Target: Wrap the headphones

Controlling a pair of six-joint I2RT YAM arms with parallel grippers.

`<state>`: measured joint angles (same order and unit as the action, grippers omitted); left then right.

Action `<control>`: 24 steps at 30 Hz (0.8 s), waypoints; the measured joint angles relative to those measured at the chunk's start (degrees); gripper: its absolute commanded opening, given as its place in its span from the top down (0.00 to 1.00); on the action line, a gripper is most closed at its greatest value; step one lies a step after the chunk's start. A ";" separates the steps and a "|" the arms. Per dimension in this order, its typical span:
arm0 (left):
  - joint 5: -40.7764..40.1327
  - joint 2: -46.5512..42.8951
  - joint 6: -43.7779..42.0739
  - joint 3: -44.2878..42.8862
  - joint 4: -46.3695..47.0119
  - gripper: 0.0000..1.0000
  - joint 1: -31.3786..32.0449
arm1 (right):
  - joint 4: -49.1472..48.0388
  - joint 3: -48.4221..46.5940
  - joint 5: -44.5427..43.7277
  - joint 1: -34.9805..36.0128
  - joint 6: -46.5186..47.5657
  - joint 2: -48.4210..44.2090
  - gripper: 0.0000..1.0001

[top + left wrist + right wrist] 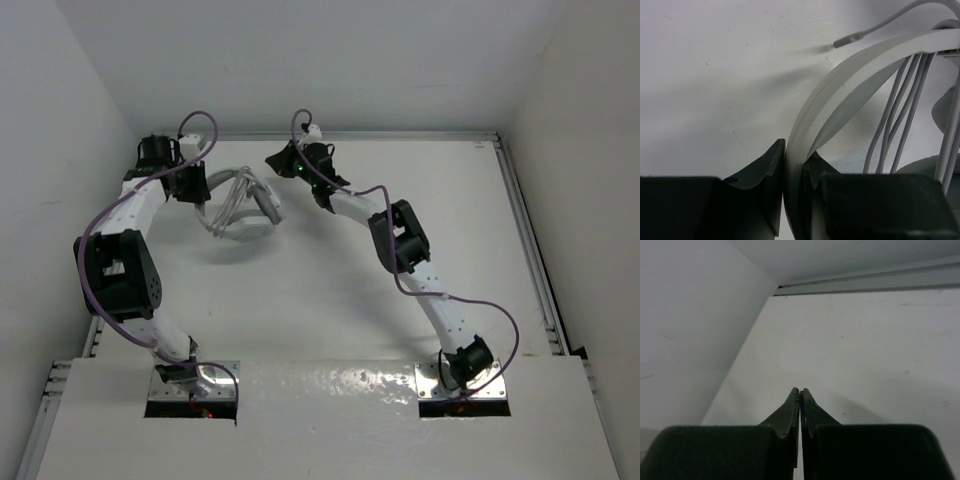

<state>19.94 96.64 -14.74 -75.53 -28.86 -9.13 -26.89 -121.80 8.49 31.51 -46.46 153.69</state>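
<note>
- While the left gripper (792, 165) pinches the headband (840, 85) edge-on between its 2 fingers, the headphones (245, 205) sit at the far left of the table (330, 300), not far from the back wall (320, 60).
- Cannot tell whether they rest on the table or hang just above it.
- Right gripper (800, 392): fingers pressed together, nothing between them. It hovers just to the right of the headphones without touching them, over bare table.
- Cable (900, 100): several pale strands run across the inside of the headband arc, so the wrap looks mostly done.
- Plug (847, 40): pokes out free past the headband, with nothing holding it.
- Judgement: the step in hand is catching and tucking that loose tail.
- Risk 1: slack. With the plug end free, nothing keeps the turns taut, so a jolt or tilt of the left arm could let them loosen and slide off the band.
- Risk 2: slip. The pinch sits on a thin, smooth strip and the rest of the headphones weighs to 1 side. A sideways tug on the cable could twist the band in the fingers.
- Risk 3: a closed approach. Shut fingers would only nudge the plug or push the strands apart, so they need to spread first.
- Risk 4: crowding. Both wrists work close together near the wall, so a wide swing could knock 1 arm into the other.
</note>
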 measured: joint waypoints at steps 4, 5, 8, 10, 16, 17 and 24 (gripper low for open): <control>0.52 -0.11 0.46 0.00 -0.98 1.00 -0.11 | -6.10 -0.85 1.11 3.76 -4.63 4.87 1.00; 0.66 -0.22 0.70 0.00 -0.96 1.00 -0.20 | -7.39 0.48 1.86 4.83 -5.57 5.22 1.00; 0.87 -0.70 1.68 0.02 -0.74 1.00 -0.37 | -14.27 7.52 5.05 7.89 -10.64 5.29 1.00; 0.90 -1.07 2.21 0.39 -0.13 1.00 -0.55 | -19.39 12.35 6.36 9.55 -13.46 5.29 1.00; -0.20 -1.29 3.98 3.32 2.80 1.00 -0.74 | -25.57 14.58 8.07 9.33 -19.67 5.18 1.00; -0.63 -1.29 4.31 3.93 3.13 1.00 -0.74 | -26.05 14.97 7.96 9.27 -20.24 5.18 1.00; -3.69 0.20 6.10 5.51 6.54 1.00 -0.90 | -26.27 24.50 5.55 8.76 -22.05 0.17 1.00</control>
<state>16.25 96.84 -8.64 -70.02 -22.33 -10.02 -53.17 -97.30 14.04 40.27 -68.51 153.86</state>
